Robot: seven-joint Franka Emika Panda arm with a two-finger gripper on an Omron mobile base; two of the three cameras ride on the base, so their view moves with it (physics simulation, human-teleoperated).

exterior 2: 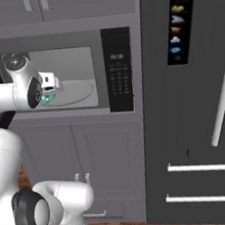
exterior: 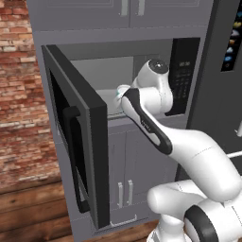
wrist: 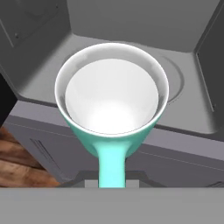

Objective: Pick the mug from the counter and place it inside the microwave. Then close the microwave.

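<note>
Teal mug (wrist: 111, 98), pinched by its handle in the robot's hand (exterior 2: 48, 89), hangs upright at the open microwave (exterior 2: 66, 75), ready for placing inside.

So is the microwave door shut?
No, the door stands swung wide open, leaving the microwave cavity exposed.

The microwave (exterior: 142, 80) is seen with its door (exterior: 78, 137) swung wide open to the left, the black vertical handle (exterior: 75, 156) facing outward. The white arm (exterior: 156, 127) is raised from the lower right and bent toward the opening, where its hand end is hidden by its own wrist at the cavity's front edge. A sliver of the teal mug (exterior: 117, 96) is glimpsed just left of the wrist. The black keypad panel (exterior: 182, 75) is set to the right of the wrist, and grey cabinet doors (exterior: 125, 179) are placed below it.
</note>
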